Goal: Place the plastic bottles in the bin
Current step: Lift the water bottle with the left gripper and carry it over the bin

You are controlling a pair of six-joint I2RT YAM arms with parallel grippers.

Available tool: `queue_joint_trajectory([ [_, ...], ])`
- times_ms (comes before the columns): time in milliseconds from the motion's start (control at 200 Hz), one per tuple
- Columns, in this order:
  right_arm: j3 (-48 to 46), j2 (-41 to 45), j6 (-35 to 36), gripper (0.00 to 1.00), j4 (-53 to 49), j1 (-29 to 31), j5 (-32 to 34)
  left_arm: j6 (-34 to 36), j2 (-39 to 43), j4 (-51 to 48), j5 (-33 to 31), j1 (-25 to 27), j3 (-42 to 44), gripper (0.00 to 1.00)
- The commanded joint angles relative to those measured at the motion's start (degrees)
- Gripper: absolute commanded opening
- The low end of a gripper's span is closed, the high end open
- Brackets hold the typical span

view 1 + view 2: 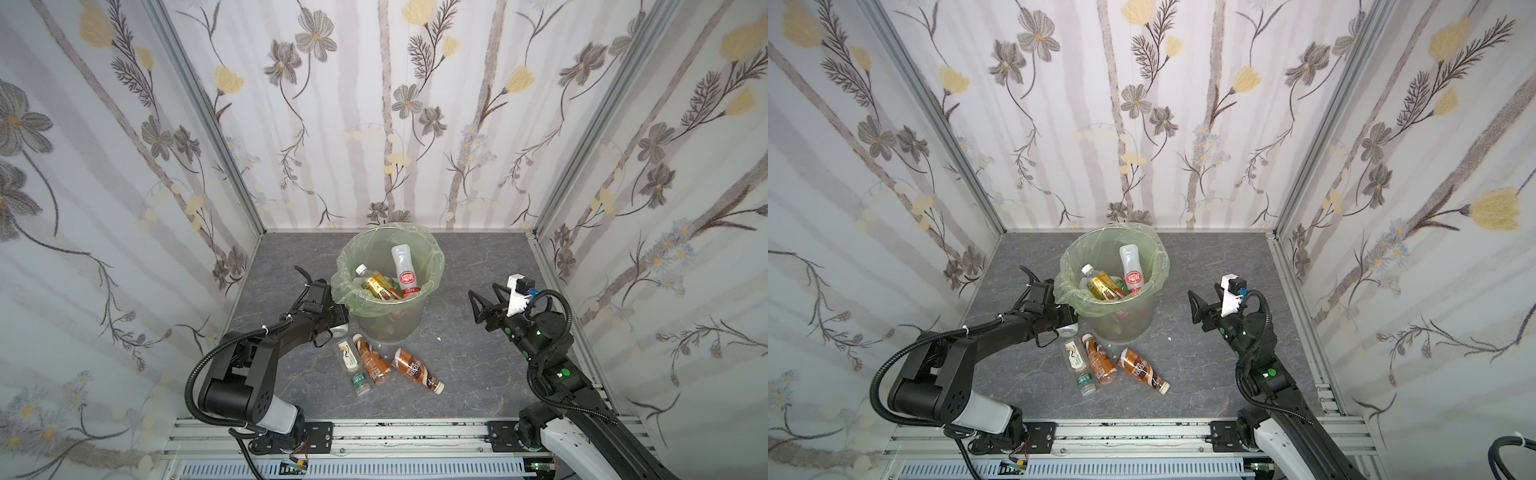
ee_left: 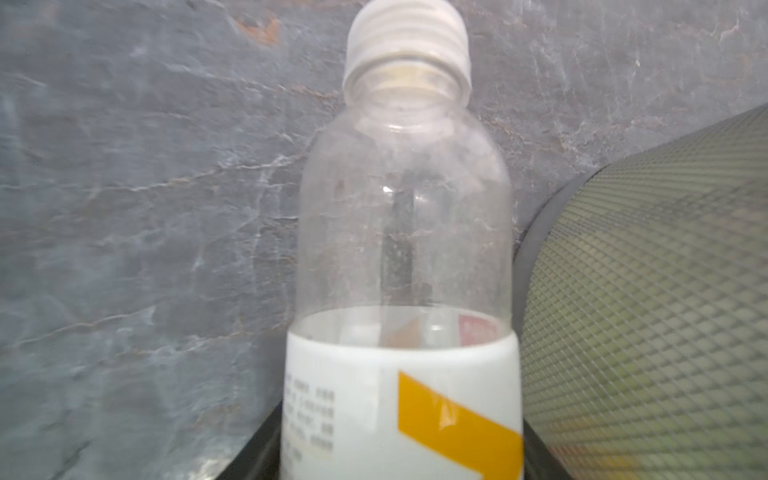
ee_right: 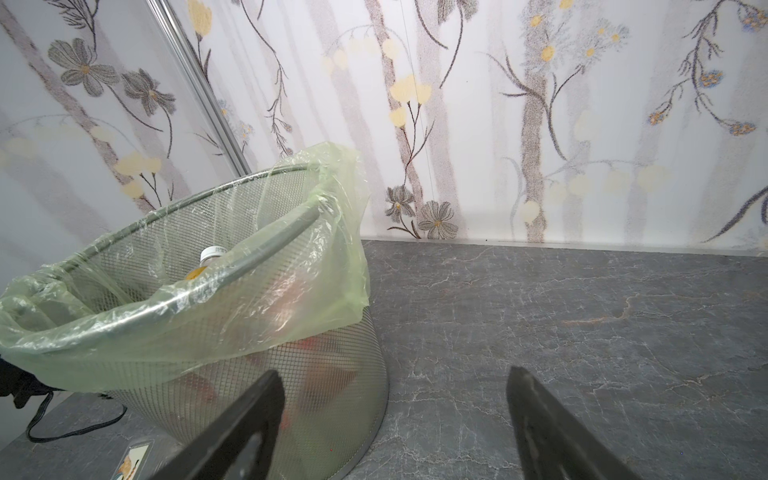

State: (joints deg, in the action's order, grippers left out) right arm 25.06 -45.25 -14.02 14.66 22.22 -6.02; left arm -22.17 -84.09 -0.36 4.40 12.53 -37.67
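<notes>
We count one bin [image 1: 409, 324]. On the surface [image 1: 478, 374] lie two brown bottles [image 1: 371, 360] and one clear white-label bottle [image 1: 346, 355]. One yellow-striped bottle [image 2: 403, 249] fills the left wrist view. In the bin two show plainly, a white bottle [image 1: 405, 266] and a gold-label bottle [image 1: 376, 284]; those beneath we cannot count.

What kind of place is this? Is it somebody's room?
Probably a robot practice booth, not a real room: flowery wallpaper panels in a metal frame, a left arm and right arm bolted to a rail, and a bin between them.

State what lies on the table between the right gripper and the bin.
Nothing: bare grey table separates the right gripper from the bin, in both top views.
</notes>
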Motion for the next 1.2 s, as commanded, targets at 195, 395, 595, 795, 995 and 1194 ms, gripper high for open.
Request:
queue_joint_trajectory([
  [195, 0.3, -1.0, -1.5, 0.84, 0.5, -0.1, -0.1, 0.4, 13.8, 0.1, -0.6, -5.4, 0.3, 0.58],
  [395, 0.5, -0.7, -1.8, 0.84, -0.4, -0.1, -0.5, 1.2, 19.5, -1.5, 0.2, -6.7, -3.5, 0.58],
  [595, 0.2, 0.7, -1.5, 0.84, -2.3, -0.1, -0.1, 2.6, 24.4, -3.6, 2.6, -6.7, -7.9, 0.58],
  [795, 0.0, 1.7, -1.9, 0.84, -2.8, -0.1, -0.2, 5.8, 29.5, -6.0, 3.2, -6.7, -12.6, 0.6],
  [995, -0.1, 1.8, -2.3, 0.84, -2.7, 0.0, -0.5, 5.3, 29.3, -6.5, 9.5, -6.7, -18.8, 0.59],
  [1194, -0.2, 2.3, -3.1, 0.84, -2.9, -0.1, -1.0, 6.4, 25.6, -6.3, 14.8, -4.4, -24.8, 0.57],
])
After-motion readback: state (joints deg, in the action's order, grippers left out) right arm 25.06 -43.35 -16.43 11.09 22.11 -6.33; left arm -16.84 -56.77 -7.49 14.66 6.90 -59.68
